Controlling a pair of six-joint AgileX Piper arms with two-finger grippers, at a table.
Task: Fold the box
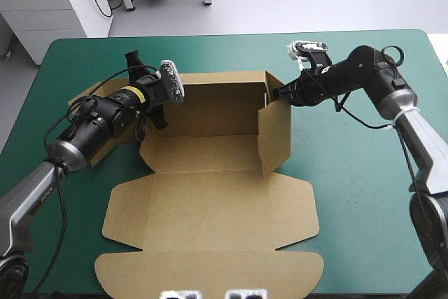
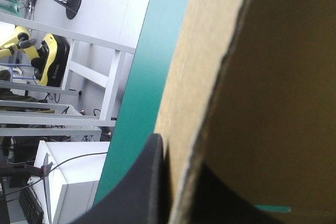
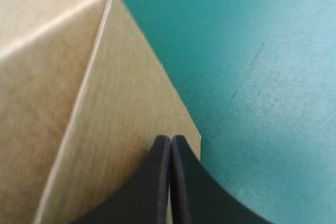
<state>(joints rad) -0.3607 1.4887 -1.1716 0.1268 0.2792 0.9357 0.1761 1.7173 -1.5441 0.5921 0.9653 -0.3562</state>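
The brown box (image 1: 210, 194) lies mid-table with its back wall and right side wall (image 1: 274, 138) raised and its lid flat toward the front edge. My left gripper (image 1: 162, 106) is at the box's left end. In the left wrist view it (image 2: 176, 156) is shut on an upright board edge of the box (image 2: 273, 103), one black finger on each side. My right gripper (image 1: 275, 94) is at the right wall's back top corner. In the right wrist view its fingers meet in a point (image 3: 170, 139) against the outside of the box (image 3: 79, 103), with no board between them.
A brown flap (image 1: 82, 99) of the box stands upright behind my left arm near the table's left edge. The flat lid (image 1: 210, 271) reaches almost to the front edge. Bare teal-green cover (image 1: 364, 194) lies to the right of the box.
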